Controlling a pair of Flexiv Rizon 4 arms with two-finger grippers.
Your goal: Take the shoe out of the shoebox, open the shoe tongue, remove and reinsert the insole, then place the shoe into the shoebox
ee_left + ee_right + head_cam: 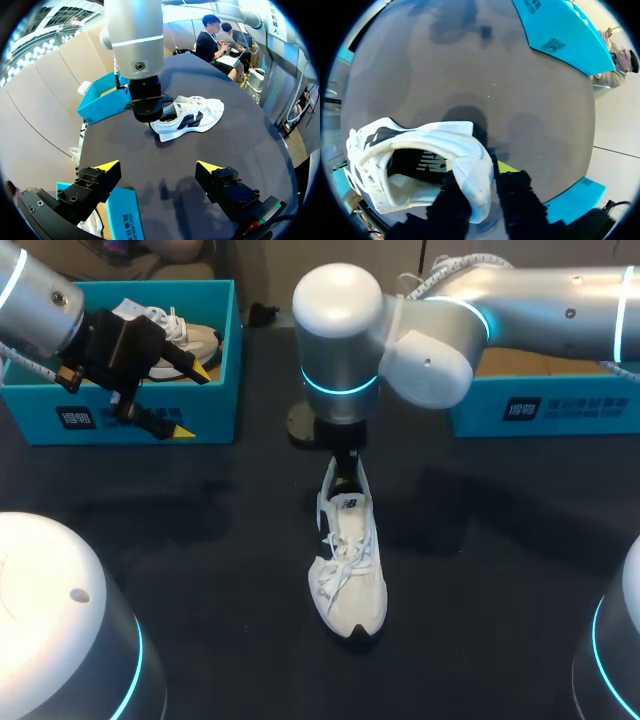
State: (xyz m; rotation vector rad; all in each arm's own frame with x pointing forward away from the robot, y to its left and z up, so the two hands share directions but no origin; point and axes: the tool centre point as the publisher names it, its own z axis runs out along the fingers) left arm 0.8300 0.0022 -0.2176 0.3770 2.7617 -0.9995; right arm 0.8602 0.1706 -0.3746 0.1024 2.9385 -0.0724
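The white shoe point(350, 560) stands on its sole mid-table point(200, 570), outside both blue shoeboxes, toe pointing to the near edge. The right arm reaches in over the centre, and its gripper point(345, 472) comes straight down on the heel. The right wrist view shows one finger inside the collar and the yellow-tipped one point(506, 167) outside, pinching the heel between them. The left gripper point(190, 400) hangs at the front of the left box point(30, 410), its fingers spread wide and holding nothing. A second shoe point(190, 335) lies in that box. The other box point(560, 405) sits far right.
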